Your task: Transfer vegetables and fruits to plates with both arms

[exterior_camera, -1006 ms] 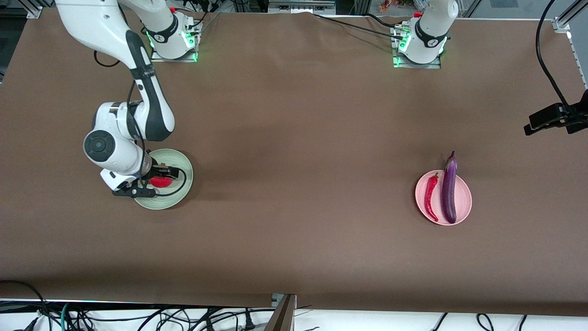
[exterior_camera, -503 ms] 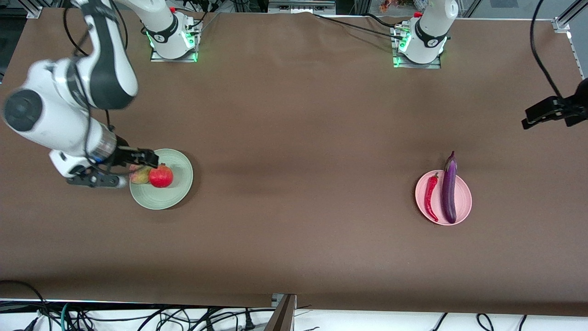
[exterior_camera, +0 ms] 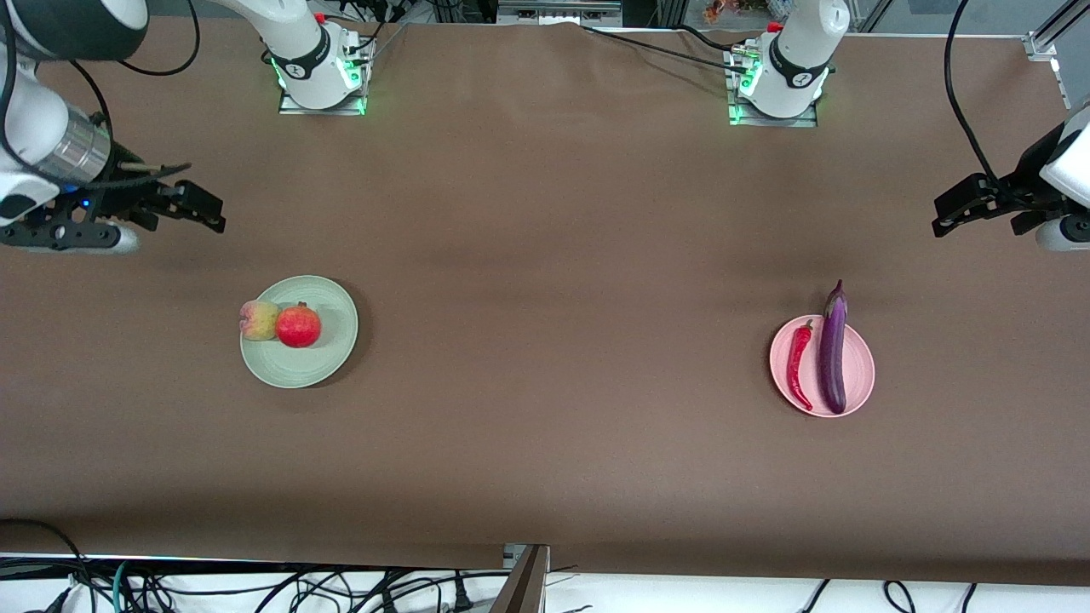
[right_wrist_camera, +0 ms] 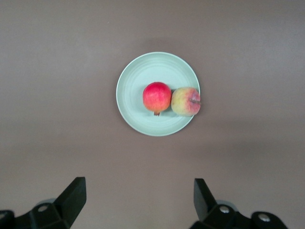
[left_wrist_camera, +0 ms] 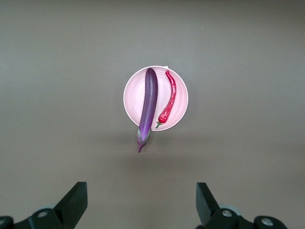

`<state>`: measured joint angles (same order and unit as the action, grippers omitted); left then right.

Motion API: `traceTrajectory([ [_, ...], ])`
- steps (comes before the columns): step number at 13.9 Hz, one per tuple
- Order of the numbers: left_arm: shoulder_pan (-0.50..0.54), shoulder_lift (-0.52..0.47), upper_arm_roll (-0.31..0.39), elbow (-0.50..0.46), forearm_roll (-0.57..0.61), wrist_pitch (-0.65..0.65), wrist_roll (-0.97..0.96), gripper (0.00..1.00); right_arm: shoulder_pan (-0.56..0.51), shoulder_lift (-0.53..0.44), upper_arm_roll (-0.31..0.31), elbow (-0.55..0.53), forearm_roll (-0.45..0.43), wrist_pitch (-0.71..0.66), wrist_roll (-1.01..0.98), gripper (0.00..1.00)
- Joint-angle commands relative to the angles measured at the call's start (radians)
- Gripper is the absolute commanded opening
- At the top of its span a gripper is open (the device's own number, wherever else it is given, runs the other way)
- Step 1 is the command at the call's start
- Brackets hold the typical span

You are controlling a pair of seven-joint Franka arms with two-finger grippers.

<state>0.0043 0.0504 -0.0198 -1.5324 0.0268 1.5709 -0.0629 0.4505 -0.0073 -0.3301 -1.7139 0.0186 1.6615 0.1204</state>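
Observation:
The red pomegranate [exterior_camera: 298, 327] and the pinkish-yellow peach [exterior_camera: 259, 320] sit side by side, touching, on the pale green plate [exterior_camera: 334, 342]. The purple eggplant [exterior_camera: 833, 349] and the red chili [exterior_camera: 799, 364] lie side by side on the pink plate [exterior_camera: 860, 368]; the eggplant's stem end overhangs the rim. My right gripper [exterior_camera: 204, 213] is open and empty, up in the air off the green plate. Its wrist view shows open fingers [right_wrist_camera: 71, 198], plate [right_wrist_camera: 157, 69], pomegranate [right_wrist_camera: 157, 97] and peach [right_wrist_camera: 186, 101]. My left gripper [exterior_camera: 949, 213] is open and empty, high off the pink plate [left_wrist_camera: 132, 94], with eggplant [left_wrist_camera: 148, 102] and chili [left_wrist_camera: 168, 98] in its wrist view.
The brown table cloth [exterior_camera: 545, 298] covers the whole table. The two arm bases [exterior_camera: 319, 64] [exterior_camera: 779, 72] stand along the edge farthest from the front camera. Cables and a metal bracket [exterior_camera: 526, 579] lie past the nearest edge.
My right gripper let go of the pomegranate on the green plate, then rose and pulled away toward the right arm's end. My left gripper shifted slightly inward.

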Motion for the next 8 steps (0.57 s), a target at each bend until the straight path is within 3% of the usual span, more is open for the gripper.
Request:
traceTrajectory([
  [1,-0.009,-0.037,0.009,-0.049,-0.025,-0.005,-0.002,1.00,-0.171,-0.022,0.162,0.000,-0.020,-0.019,-0.004,1.00],
  [3,-0.006,-0.043,0.009,-0.038,-0.027,-0.005,-0.002,1.00,-0.319,-0.020,0.288,0.033,-0.017,-0.046,-0.010,0.99],
  [8,-0.012,-0.043,0.006,-0.040,-0.022,-0.003,-0.092,1.00,-0.340,-0.011,0.310,0.053,-0.019,-0.048,-0.030,1.00],
])
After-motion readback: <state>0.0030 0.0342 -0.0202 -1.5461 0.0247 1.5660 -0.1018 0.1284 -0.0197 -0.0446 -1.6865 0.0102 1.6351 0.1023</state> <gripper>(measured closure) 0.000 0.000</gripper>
